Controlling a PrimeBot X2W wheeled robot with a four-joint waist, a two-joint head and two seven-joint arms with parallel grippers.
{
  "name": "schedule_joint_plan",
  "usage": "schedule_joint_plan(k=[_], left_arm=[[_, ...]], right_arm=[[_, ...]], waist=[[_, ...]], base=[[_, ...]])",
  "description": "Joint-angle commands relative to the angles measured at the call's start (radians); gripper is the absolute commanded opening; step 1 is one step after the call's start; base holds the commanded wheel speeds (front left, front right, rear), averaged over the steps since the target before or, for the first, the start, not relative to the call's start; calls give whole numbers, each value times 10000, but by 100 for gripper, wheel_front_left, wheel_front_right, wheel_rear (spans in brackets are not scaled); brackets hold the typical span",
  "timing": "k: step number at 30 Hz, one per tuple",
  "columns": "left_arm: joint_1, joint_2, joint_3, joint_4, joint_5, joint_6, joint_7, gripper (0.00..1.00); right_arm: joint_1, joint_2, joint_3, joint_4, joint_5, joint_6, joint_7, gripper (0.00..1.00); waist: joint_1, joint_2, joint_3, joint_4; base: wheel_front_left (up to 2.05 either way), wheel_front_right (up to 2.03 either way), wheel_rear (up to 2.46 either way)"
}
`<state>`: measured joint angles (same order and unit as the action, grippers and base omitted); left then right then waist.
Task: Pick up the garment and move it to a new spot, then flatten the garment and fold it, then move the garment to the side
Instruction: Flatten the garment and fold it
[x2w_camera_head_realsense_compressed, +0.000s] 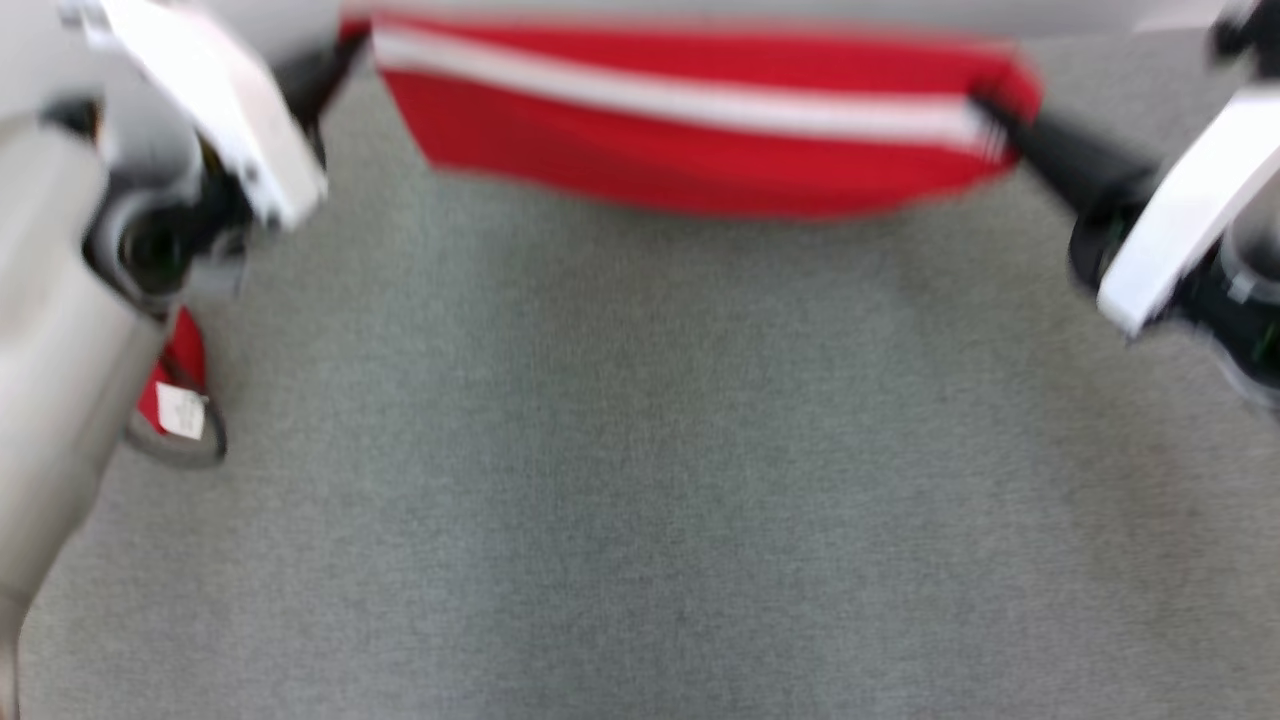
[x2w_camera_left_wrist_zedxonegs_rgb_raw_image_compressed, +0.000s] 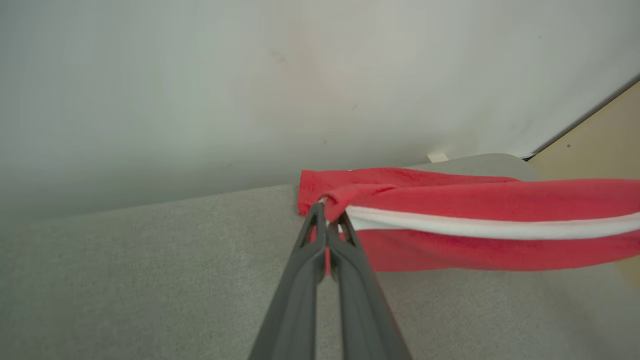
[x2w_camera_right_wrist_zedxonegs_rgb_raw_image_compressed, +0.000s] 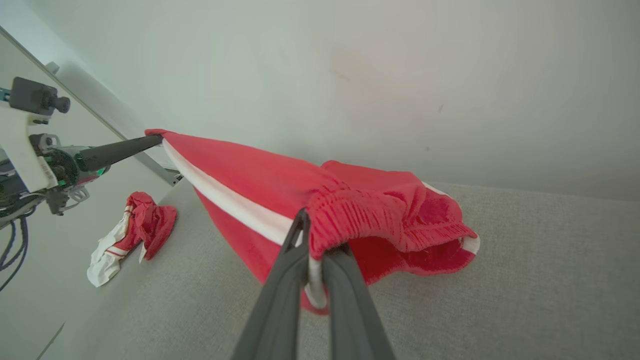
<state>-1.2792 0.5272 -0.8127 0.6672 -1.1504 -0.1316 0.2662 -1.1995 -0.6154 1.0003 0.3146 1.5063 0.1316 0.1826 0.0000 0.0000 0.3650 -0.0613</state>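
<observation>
The garment (x2w_camera_head_realsense_compressed: 700, 120) is red with a white stripe and hangs stretched between my two grippers above the grey fabric surface (x2w_camera_head_realsense_compressed: 640, 450). My left gripper (x2w_camera_head_realsense_compressed: 345, 45) is shut on its left end, and in the left wrist view the left gripper (x2w_camera_left_wrist_zedxonegs_rgb_raw_image_compressed: 327, 212) pinches a bunched corner of the garment (x2w_camera_left_wrist_zedxonegs_rgb_raw_image_compressed: 475, 200). At the other end my right gripper (x2w_camera_head_realsense_compressed: 995, 120) is shut on the cloth. The right wrist view has the right gripper (x2w_camera_right_wrist_zedxonegs_rgb_raw_image_compressed: 315, 235) clamped on the ribbed waistband of the garment (x2w_camera_right_wrist_zedxonegs_rgb_raw_image_compressed: 250, 180), with the left gripper (x2w_camera_right_wrist_zedxonegs_rgb_raw_image_compressed: 155, 141) at the far end. The head view is blurred.
A second red and white cloth (x2w_camera_right_wrist_zedxonegs_rgb_raw_image_compressed: 135, 230) lies crumpled on the grey surface to the left, also visible beside my left forearm as the cloth (x2w_camera_head_realsense_compressed: 180, 390). A pale wall (x2w_camera_left_wrist_zedxonegs_rgb_raw_image_compressed: 300, 75) rises behind the surface. Beige floor (x2w_camera_left_wrist_zedxonegs_rgb_raw_image_compressed: 600, 145) lies past its edge.
</observation>
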Motion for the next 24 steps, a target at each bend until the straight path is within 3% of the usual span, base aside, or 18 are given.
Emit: schedule_joint_plan(k=[1,11,24], left_arm=[[512,258,-131,-158,-313,22,290,0],[3644,2015,-831,-2188,-2242,44,2343,0],[6482,4311,-1568,-6535,-4204,1357,4743,0]], right_arm=[[472,-223,218,-158,201,-19,238,0],[2826,-1096,1452,-1661,994,-19,1508,0],[5507,-2390,2256,-3571,1802,-19,2057,0]], waist=[[0,0,-744,-106],[0,0,-2238,-397],[0,0,-3088,-460]], base=[[0,0,0],[0,0,0],[0,0,0]])
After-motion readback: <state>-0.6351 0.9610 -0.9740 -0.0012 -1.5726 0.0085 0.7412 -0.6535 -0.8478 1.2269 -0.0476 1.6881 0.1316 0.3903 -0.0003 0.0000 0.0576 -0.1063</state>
